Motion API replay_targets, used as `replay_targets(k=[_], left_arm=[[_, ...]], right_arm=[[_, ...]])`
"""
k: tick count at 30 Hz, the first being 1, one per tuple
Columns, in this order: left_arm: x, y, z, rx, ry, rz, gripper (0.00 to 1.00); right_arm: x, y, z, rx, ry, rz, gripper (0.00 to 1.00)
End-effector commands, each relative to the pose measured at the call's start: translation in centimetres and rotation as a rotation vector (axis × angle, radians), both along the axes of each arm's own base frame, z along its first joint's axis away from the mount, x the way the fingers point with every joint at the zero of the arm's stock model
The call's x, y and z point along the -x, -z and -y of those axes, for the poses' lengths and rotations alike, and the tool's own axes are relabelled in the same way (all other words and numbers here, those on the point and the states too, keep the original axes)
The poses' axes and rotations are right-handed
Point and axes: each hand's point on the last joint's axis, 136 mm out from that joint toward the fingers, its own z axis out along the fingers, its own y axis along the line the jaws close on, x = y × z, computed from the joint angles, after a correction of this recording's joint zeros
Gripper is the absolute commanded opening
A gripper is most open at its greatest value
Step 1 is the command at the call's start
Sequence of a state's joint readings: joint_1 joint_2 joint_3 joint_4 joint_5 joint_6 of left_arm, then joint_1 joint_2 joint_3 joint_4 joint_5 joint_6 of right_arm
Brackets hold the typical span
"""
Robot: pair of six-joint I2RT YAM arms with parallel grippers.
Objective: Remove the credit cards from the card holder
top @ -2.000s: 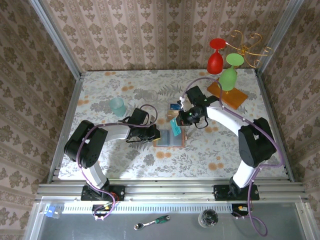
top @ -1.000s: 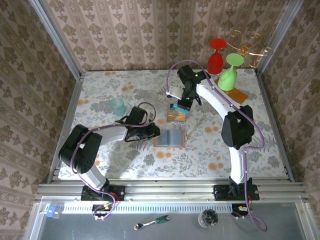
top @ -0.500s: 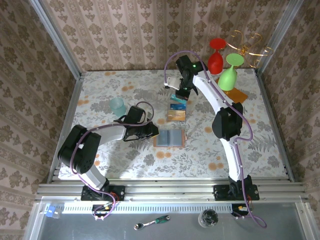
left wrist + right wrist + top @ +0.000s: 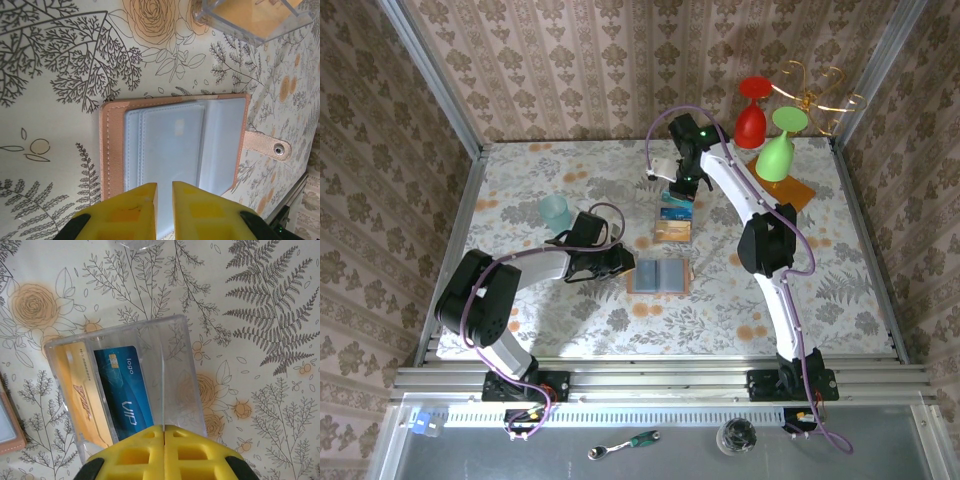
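The right end effector (image 4: 164, 429) has its yellow fingers pressed together, almost no gap between them, directly above a clear plastic tray (image 4: 116, 333). A thin teal card, seen edge-on, runs up to the finger seam, held between the fingers. Inside the tray lie a thin rectangular blue card (image 4: 122, 390) printed with white lettering and, just beside it, a thin rectangular orange-tan card (image 4: 80, 396). Both are outside the card holder. The tray rests on the floral-patterned counter (image 4: 260, 340). The left end effector (image 4: 164, 186) has its yellow fingers nearly together with a narrow slit between them, positioned over the near edge of the flat rectangular tan leather-like card holder (image 4: 170, 142). Whether they pinch that edge cannot be told. The holder lies open and flat on the counter, grey-blue pocket panels facing up, its tan strap with a metal snap (image 4: 267, 146) extended to one side. In the overhead view the holder sits nearer the arm bases than the tray, apart from it.
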State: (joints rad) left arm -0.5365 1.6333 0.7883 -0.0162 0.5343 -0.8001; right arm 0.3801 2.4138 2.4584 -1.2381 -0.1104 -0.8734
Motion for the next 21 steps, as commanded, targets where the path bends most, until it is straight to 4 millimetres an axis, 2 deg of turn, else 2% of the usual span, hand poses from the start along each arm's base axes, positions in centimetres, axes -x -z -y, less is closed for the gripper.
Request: replay_targets(k=[1,7,17,21], left_arm=[[-0.1,0.1,-0.3,-0.006,-0.009,-0.01,0.17],[-0.2,0.3,-0.3,-0.007,-0.008,-0.013,0.17],[-0.4,0.3,0.0,0.0,-0.005,-0.016,0.18],[-0.5,0.2,0.0,0.002,-0.006,-0.014,0.18]], right_arm=[[-0.4,0.7,0.8,0.042,-0.017,0.003,0.0],[-0.5,0.8,0.7,0.041,-0.016,0.0,0.0],[-1.3,-2.5,0.1,-0.014,-0.012,0.086,0.0],[-1.5,-2.2,0.0,-0.014,-0.011,0.087,0.0]])
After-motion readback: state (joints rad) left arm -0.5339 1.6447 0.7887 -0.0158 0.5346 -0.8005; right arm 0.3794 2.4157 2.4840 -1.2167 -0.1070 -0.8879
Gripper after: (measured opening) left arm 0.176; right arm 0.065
